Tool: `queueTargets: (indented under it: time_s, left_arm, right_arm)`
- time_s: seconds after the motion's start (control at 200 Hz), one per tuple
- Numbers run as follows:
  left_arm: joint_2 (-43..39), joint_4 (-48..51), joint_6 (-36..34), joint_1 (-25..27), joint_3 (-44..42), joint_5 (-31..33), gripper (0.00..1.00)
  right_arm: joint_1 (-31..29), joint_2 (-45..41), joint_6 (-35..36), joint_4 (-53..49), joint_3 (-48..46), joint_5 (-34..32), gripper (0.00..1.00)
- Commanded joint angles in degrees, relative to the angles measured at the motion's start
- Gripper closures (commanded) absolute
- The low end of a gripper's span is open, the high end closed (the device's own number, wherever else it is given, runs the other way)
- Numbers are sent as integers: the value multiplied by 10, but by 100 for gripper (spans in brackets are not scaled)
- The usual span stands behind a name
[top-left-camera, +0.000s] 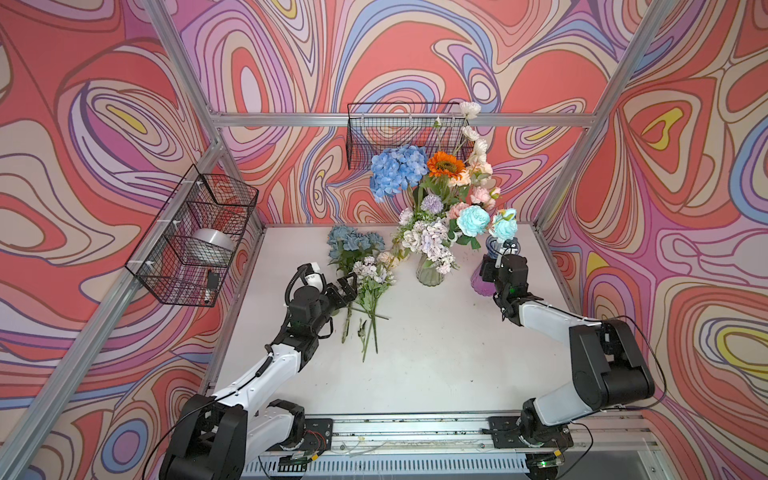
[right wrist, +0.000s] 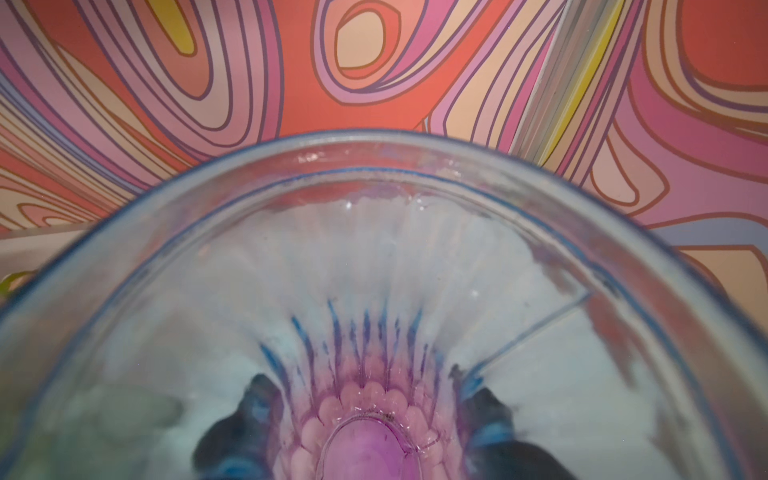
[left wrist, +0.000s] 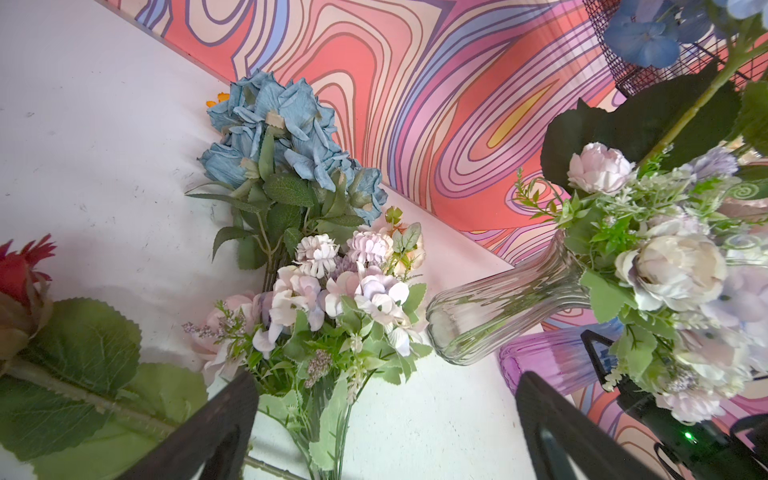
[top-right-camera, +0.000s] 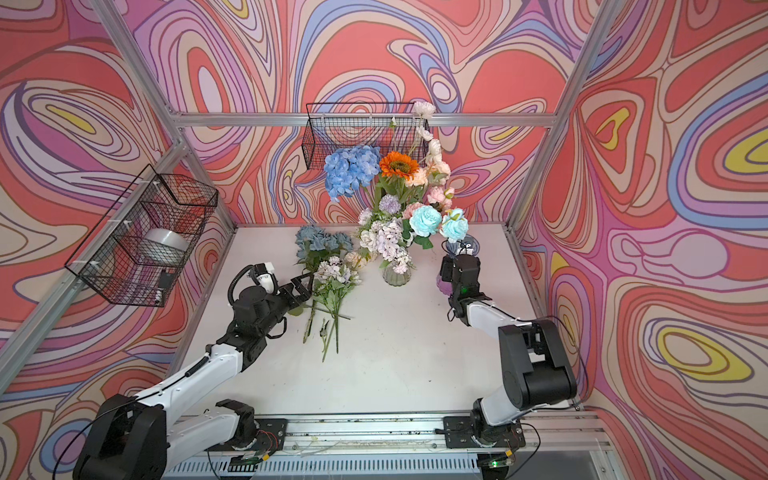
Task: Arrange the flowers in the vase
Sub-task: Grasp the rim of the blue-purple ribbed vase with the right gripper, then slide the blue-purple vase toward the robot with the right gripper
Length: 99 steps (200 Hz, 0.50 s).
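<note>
loose flowers (top-left-camera: 365,266) flat on table (top-left-camera: 436,353), left of middle: dusty-blue bunch (top-left-camera: 355,241) toward back, lilac bunch (top-left-camera: 374,272) just in front and overlapping it, stems (top-left-camera: 368,328) fanned toward front edge. red bloom (left wrist: 20,274) with big leaves beside them, seen in left wrist view only. other blooms standing in clear vase (top-left-camera: 430,276) mid table, tall and top-heavy. purple vase (top-left-camera: 482,286) near its right, seemingly empty from right wrist view.

left gripper (top-left-camera: 349,289) spread wide, hanging just beside lilac bunch, nothing held. right gripper (right wrist: 368,401) straddling narrow part of purple vase, fingers (right wrist: 249,403) either side, seen through glass. cannot tell if pressed on it yet.

handling, as a judgement: light, wiry, springy fake stems. soft heads, prone to snagging neighbours. best taken on bare stem below leaves, never on petals. overlapping bunches, so likely drag of one with the other. lift slow, one bunch at a time. hard, slick, breakable glass, tippy once loaded. gentle squeeze at the waist only.

room: open table at front and middle, good for swinging long stems. tight at back: back wall (top-left-camera: 291,187) close behind vases, wire basket (top-left-camera: 399,133) above bouquet, aqua roses (top-left-camera: 473,220) leaning out over purple vase rim. frame post (top-left-camera: 552,187) near right arm. small gap between the two vases, poor for a gripper.
</note>
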<state>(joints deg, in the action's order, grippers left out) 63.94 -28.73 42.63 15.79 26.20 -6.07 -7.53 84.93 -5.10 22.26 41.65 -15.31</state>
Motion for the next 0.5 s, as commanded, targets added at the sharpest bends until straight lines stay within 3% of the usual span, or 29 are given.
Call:
queueTargets:
  time_s: [0.0, 0.19, 0.491]
  left_arm:
    - [-6, 11, -2, -1, -11, 5, 0]
    - [-1, 10, 3, 1, -13, -1, 1]
    - [-10, 21, 6, 8, -9, 6, 1]
  right_arm:
    - [-1, -70, -24, -66, -18, 52, 68]
    - [-43, -173, -64, -134, -63, 68, 71]
    - [-243, -242, -84, -158, -74, 29, 72]
